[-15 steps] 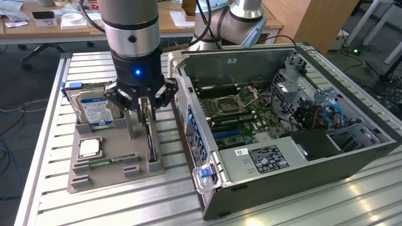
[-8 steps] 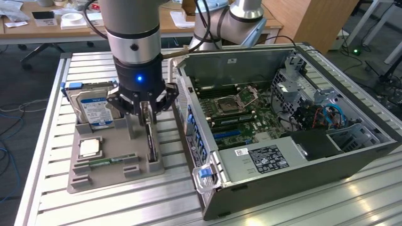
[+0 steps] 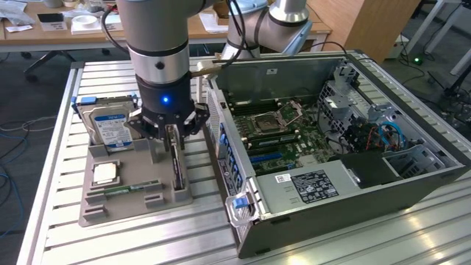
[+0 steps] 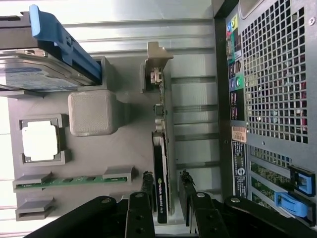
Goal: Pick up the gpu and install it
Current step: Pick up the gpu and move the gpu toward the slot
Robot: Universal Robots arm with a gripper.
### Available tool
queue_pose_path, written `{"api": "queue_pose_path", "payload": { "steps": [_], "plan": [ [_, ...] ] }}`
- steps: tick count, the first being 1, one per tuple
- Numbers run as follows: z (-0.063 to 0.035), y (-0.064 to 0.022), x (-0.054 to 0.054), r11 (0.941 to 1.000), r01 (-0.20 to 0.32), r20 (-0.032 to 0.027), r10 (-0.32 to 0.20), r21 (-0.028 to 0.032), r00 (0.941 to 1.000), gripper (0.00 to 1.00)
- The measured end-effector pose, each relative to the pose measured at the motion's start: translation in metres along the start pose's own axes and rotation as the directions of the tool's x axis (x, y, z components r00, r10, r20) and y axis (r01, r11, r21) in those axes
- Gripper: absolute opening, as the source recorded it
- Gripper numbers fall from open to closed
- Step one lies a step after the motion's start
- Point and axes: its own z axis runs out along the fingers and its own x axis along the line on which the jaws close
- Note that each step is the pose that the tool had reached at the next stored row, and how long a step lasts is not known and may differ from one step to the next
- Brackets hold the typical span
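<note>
We see the end effector (image 3: 171,138) lowered over the grey holder (image 3: 125,204) on the table (image 3: 147,243), with its fingers (image 4: 147,188) apart. They stand one on each side of the graphics card (image 4: 160,148), which sits on edge in its slot directly beneath and between them. In the wrist view one finger looks nearly against the card, while the other shows a clear gap, so we judge the card is straddled and not yet clamped. That uneven spacing is our main worry, because the nearer finger could meet the card first on closing and tip it in the slot. The fingers also sit toward the end of the card away from the metal bracket, so a lift could swing the bracket end down and catch it on the holder. The hard drive (image 3: 110,124) stands close on one side of the end effector and the computer case (image 3: 331,138) close on the other, so a sideways drift could knock either.
</note>
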Motion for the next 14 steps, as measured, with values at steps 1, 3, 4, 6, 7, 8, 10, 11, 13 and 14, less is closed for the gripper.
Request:
{"api": "queue_pose_path", "payload": {
  "steps": [1, 3, 4, 6, 7, 8, 10, 11, 13, 14],
  "plan": [
    [0.0018, 0.0002, 0.0, 1.0, 0.0, 0.0, 0.0, 0.0001, 1.0, 0.36],
    [0.0052, 0.0006, 0.0, 1.0, 0.0, -0.0001, 0.0, 0.0001, 1.0, 0.36],
    [0.0068, 0.0007, 0.0, 1.0, 0.0, -0.0001, 0.0, 0.0001, 1.0, 0.36],
    [0.0106, 0.001, 0.0, 1.0, 0.0, 0.0, 0.0, 0.0, 1.0, 0.36],
    [0.0124, 0.0011, 0.0, 1.0, 0.0, 0.0, 0.0, 0.0, 1.0, 0.36],
    [0.016, 0.0016, 0.0, 1.0, 0.0, 0.0, 0.0, 0.0, 1.0, 0.36],
    [0.0196, 0.002, 0.0, 1.0, 0.0, -0.0001, 0.0, 0.0001, 1.0, 0.36],
    [0.0214, 0.0023, 0.0, 1.0, 0.0, -0.0002, 0.0, 0.0, 1.0, 0.36],
    [0.0251, 0.0027, 0.0, 1.0, 0.001, -0.0001, -0.001, 0.0001, 1.0, 0.36],
    [0.0268, 0.003, 0.0, 1.0, 0.001, -0.0001, -0.001, 0.0, 1.0, 0.36]
  ]
}}
